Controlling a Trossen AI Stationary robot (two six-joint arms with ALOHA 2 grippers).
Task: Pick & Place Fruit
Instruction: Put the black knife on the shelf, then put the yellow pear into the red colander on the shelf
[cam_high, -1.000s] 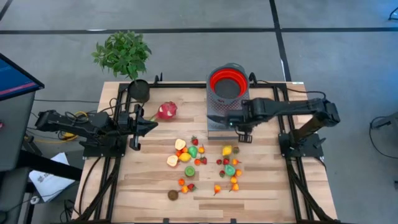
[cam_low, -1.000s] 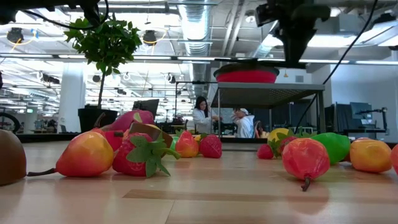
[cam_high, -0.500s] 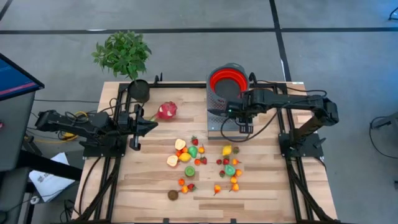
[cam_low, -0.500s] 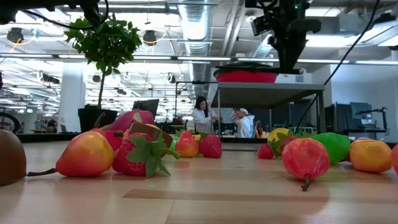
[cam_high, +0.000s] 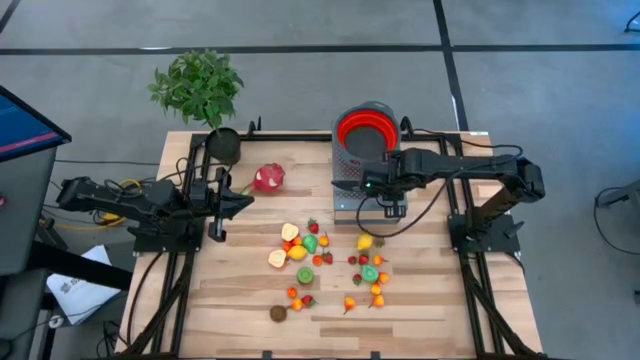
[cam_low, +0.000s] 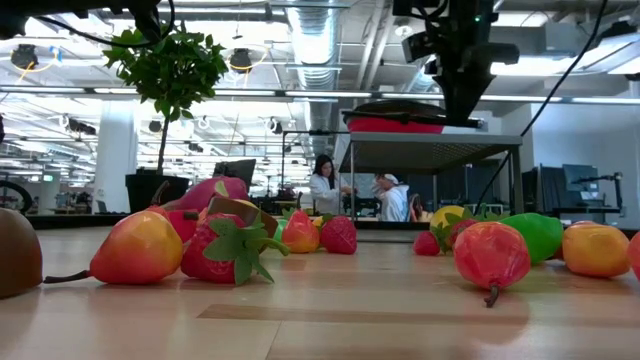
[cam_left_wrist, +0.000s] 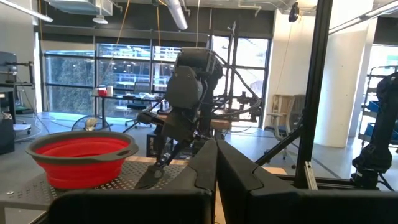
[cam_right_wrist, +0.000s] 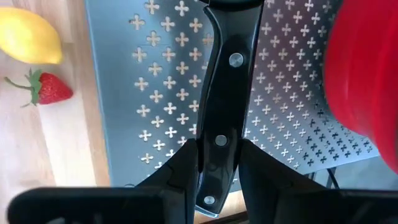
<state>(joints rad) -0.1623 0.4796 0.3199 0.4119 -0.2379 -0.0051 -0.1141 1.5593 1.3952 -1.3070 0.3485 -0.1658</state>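
R gripper (cam_right_wrist: 214, 163) sits over the perforated grey rack (cam_high: 352, 190) at far-centre of the desk (cam_high: 240, 300), fingers partly open & clamped on the black knife handle (cam_right_wrist: 222, 93), blade end out of view. L gripper (cam_high: 243, 199) parked at desk's left edge, fingers fully shut, holding nothing.

Fruit (cam_high: 330, 255) all loose on the desk, mid to near: two clusters just nr the rack, lemon (cam_right_wrist: 28, 37) & strawberry (cam_right_wrist: 50, 90) right beside the rack edge. Brown one (cam_high: 278, 313) sits nearest the front. Dragon fruit (cam_high: 268, 178) apart from the rest, far-left, nr the L gripper.

Handling, my guess: toy pieces, light, hard plastic, smooth & rounded, so prob roll or squirt out if pinched off-centre. Grab across the widest part of the body, not stems/leaves. Dragon fruit bigger, needs wider fingers; green tips likely flex.

Containers: red bowl (cam_high: 362, 132) on the rack's far side, grey inside, no fruit seen in it from above. Plant pot (cam_high: 222, 146) far-left holds a green plant.
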